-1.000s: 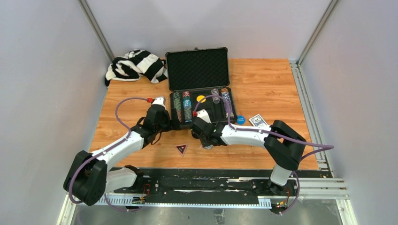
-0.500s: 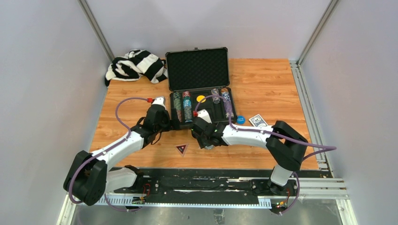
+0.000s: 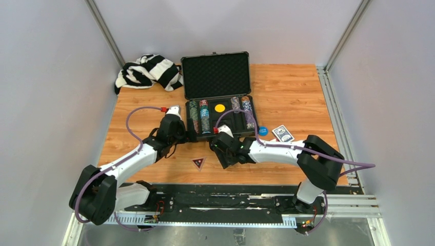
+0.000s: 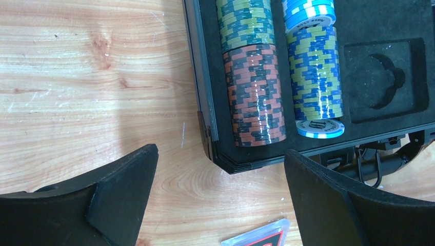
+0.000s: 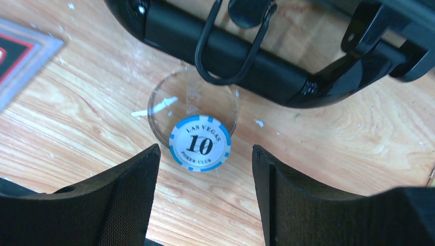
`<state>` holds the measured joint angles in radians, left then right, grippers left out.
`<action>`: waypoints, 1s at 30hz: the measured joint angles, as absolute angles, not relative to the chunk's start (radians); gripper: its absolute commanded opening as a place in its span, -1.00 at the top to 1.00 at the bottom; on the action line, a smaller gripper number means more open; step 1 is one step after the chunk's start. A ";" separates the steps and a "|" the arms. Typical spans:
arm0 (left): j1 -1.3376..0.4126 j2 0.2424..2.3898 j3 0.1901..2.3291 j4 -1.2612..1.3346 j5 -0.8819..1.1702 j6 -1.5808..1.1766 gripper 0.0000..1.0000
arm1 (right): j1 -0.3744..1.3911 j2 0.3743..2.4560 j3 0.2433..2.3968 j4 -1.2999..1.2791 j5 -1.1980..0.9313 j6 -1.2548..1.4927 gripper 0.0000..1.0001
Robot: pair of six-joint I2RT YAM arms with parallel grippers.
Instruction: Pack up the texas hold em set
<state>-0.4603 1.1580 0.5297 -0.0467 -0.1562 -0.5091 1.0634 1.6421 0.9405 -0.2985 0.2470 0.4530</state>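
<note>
The black case (image 3: 216,77) lies open at the table's back, lid up, with multicoloured chip stacks (image 3: 200,115) and a yellow disc (image 3: 220,108) in its foam tray. In the left wrist view the case's front left corner (image 4: 215,154) and chip stacks (image 4: 255,92) show ahead of my open, empty left gripper (image 4: 220,205). My right gripper (image 5: 205,200) is open just short of a blue-and-white "10" chip (image 5: 200,142) that lies on a clear round disc (image 5: 192,105) in front of the case handle (image 5: 231,59). A blue disc (image 3: 263,130) and a blue-backed card deck (image 3: 282,133) lie right of the case.
A black-and-white striped cloth (image 3: 147,70) lies at the back left. A clear triangular tile with a red-and-black mark (image 3: 198,163) lies on the wood between the two grippers; it also shows in the left wrist view (image 4: 259,237). Grey walls enclose the table.
My right gripper has drawn back from the case's front edge toward the near side and tilted down over the table. The left arm has not moved.
</note>
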 measured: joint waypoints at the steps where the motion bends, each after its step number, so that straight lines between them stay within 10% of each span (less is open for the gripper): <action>1: -0.460 1.156 0.530 -0.047 -0.156 -0.509 -0.96 | 1.063 1.638 0.926 -0.296 0.237 0.447 -0.31; 30: -0.460 1.155 0.530 -0.047 -0.157 -0.508 -0.96 | 1.064 1.674 0.945 -0.268 0.203 0.363 -0.01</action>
<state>-0.4603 1.1549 0.5297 -0.0467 -0.1570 -0.5083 1.0637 1.6737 0.9451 -0.2676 0.2028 0.3634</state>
